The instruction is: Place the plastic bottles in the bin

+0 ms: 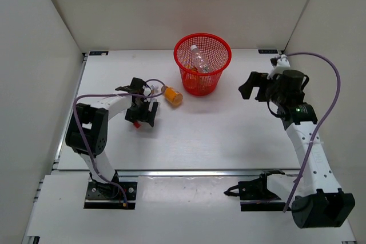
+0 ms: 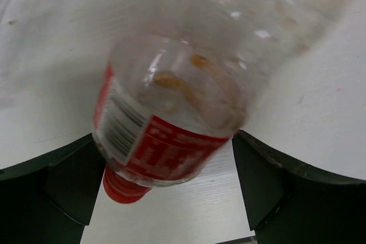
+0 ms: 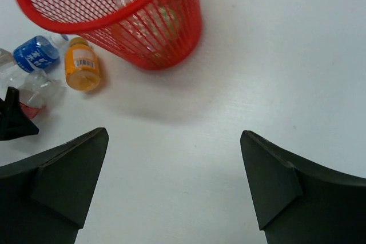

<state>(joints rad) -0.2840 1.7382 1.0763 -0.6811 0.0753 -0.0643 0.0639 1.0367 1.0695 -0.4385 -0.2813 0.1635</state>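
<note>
Straddling the clear red-capped bottle (image 2: 171, 112), the left gripper (image 2: 167, 161) holds its jaws apart, one on each side of the bottle, which lies on the white table (image 2: 46, 84). Whether either jaw touches the plastic is not clear. The bottle's upper end is cut off by the wrist view's edge. From above, the gripper hides nearly all of this bottle, and only its red cap peeks out beside the jaws.

The right gripper (image 1: 251, 87) hangs to the right of the red mesh bin (image 1: 217, 47), jaws wide apart with only bare table between them. The bin stands upright at the far middle of the table. A tall clear bottle (image 1: 200, 60) lies inside it, and an orange shape lower down is too screened by the mesh to identify.

An orange bottle (image 1: 172, 95) lies on the table between the left gripper and the bin. In the right wrist view, a blue-labelled bottle (image 3: 35, 54) lies just beside it, partly cut off.
</note>
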